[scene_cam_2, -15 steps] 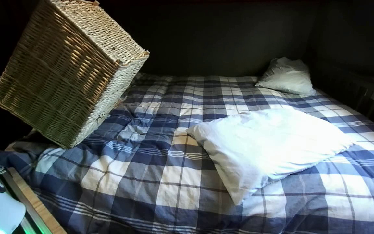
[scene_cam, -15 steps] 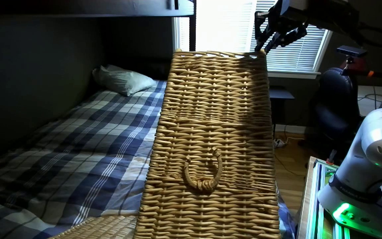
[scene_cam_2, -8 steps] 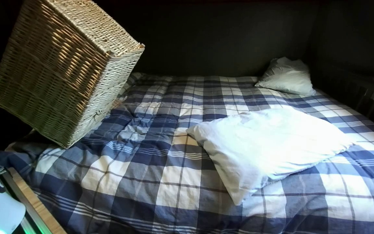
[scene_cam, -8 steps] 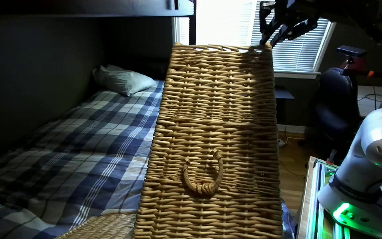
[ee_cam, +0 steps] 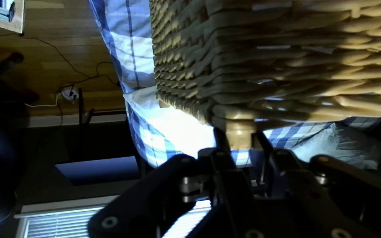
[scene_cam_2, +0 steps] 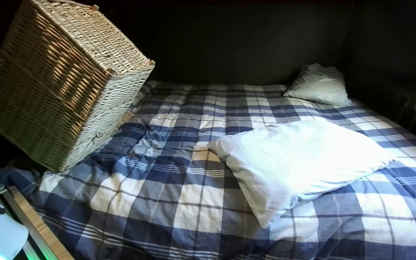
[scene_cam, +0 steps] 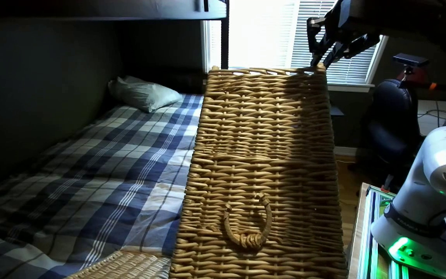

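Basket (scene_cam_2: 63, 90) of wicker, tilted, its low corner at the plaid-covered bed (scene_cam_2: 193, 195) — whether touching, I cannot tell. Gripper (ee_cam: 238, 135) pinched around the wooden peg (ee_cam: 239, 141) at an upper corner — white pillow (scene_cam_2: 302, 159) well apart.

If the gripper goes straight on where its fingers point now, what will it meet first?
Most likely the wicker basket itself: the gripper is shut on the basket's peg, and the woven corner lies just beyond, though any gap is hard to judge.
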`<state>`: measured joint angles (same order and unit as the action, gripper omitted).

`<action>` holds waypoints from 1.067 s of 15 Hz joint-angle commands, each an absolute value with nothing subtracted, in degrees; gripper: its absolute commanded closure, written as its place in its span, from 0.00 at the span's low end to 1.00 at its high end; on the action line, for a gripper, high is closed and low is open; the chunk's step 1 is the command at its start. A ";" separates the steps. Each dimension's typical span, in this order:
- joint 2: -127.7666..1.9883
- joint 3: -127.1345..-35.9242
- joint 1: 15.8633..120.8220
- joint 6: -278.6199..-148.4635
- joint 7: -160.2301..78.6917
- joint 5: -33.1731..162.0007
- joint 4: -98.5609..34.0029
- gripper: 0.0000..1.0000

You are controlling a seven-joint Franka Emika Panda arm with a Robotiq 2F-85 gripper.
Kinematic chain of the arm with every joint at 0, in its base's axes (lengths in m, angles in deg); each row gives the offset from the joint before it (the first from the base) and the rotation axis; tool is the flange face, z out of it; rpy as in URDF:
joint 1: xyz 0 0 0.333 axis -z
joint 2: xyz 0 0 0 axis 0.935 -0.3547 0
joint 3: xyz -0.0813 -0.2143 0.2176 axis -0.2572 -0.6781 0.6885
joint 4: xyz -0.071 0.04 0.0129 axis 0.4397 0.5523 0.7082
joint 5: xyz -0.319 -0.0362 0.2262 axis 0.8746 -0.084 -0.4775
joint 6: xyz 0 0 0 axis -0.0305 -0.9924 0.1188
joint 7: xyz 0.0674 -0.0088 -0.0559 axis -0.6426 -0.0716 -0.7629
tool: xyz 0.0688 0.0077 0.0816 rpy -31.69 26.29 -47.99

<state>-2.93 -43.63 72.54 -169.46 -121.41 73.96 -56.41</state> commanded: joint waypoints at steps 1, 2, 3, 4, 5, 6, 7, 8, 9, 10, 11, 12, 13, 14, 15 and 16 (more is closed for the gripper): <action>-4.17 -44.39 70.69 -169.01 -122.59 75.17 -56.11 0.78; -4.19 -44.41 70.69 -169.02 -122.59 75.17 -56.10 0.78; -4.17 -44.40 70.68 -169.02 -122.59 75.17 -56.09 0.78; -4.17 -44.40 70.66 -169.02 -122.58 75.16 -56.09 0.78; -4.15 -44.40 70.63 -169.03 -122.58 75.16 -56.09 0.78; -4.16 -44.40 70.62 -169.03 -122.58 75.16 -56.09 0.78; -4.16 -44.40 70.62 -169.03 -122.58 75.16 -56.09 0.78; -2.95 -43.31 72.64 -169.41 -123.69 79.12 -56.21 0.95; -2.54 -43.45 73.21 -168.90 -123.60 80.96 -55.98 0.95; -2.20 -43.81 73.48 -168.68 -123.49 83.04 -56.36 0.95; -1.94 -44.61 73.35 -168.78 -123.08 84.70 -56.69 0.95; -1.86 -45.12 73.34 -168.74 -122.91 86.38 -56.95 0.95; -1.80 -45.75 73.34 -168.77 -122.59 88.06 -57.04 0.95; -1.76 -46.41 73.32 -168.61 -122.22 89.57 -56.67 0.95; -1.81 -46.90 73.30 -168.67 -122.01 91.06 -56.43 0.95; -1.88 -47.52 73.33 -168.48 -121.39 92.67 -55.95 0.95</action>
<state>-3.42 -45.51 72.61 -169.45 -121.78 85.13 -59.05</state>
